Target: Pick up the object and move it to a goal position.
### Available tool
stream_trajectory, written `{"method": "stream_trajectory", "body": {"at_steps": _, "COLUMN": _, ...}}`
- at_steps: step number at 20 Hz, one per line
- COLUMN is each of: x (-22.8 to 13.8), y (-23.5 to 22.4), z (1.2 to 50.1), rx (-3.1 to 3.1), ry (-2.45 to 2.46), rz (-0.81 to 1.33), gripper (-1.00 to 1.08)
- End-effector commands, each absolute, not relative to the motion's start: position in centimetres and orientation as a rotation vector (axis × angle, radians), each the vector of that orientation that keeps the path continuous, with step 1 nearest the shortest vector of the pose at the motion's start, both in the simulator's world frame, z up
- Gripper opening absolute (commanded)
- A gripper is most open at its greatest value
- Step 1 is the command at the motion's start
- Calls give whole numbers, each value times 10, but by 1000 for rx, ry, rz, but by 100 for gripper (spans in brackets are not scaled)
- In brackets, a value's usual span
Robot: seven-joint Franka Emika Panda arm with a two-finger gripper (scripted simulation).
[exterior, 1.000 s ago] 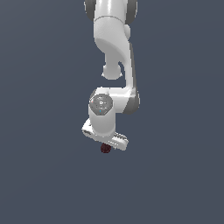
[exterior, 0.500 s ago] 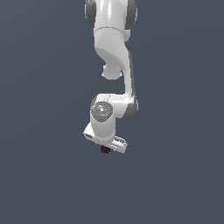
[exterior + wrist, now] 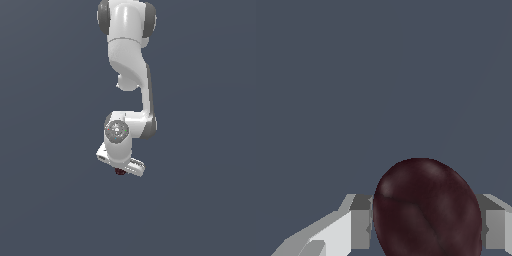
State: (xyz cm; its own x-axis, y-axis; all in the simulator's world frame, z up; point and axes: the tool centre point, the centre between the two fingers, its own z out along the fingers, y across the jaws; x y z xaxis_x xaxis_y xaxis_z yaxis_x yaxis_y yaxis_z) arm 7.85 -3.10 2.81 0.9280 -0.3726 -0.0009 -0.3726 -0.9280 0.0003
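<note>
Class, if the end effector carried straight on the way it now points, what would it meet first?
Nothing beyond the maroon ball already between its fingers. Past the end effector only plain grey background shows, at unclear depth.

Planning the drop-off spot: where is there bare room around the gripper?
Bare grey ground lies on every side of the arm. The only crowded spot is at the gripper, whose fingers flank the maroon ball.

one maroon ball, one gripper, one arm
</note>
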Motion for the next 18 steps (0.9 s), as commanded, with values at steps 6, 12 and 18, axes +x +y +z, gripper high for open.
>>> {"method": "stream_trajectory", "body": {"at_steps": 6, "x": 79, "y": -31, "z": 28, "rx": 3084, "ry": -596, "rz": 0, "gripper": -100}}
{"method": "stream_trajectory", "body": {"at_steps": 12, "x": 80, "y": -34, "z": 34, "rx": 3084, "ry": -596, "rz": -1, "gripper": -100}}
{"method": "stream_trajectory", "body": {"at_steps": 18, "x": 87, "y": -51, "z": 61, "rx": 3084, "ry": -596, "rz": -1, "gripper": -100}}
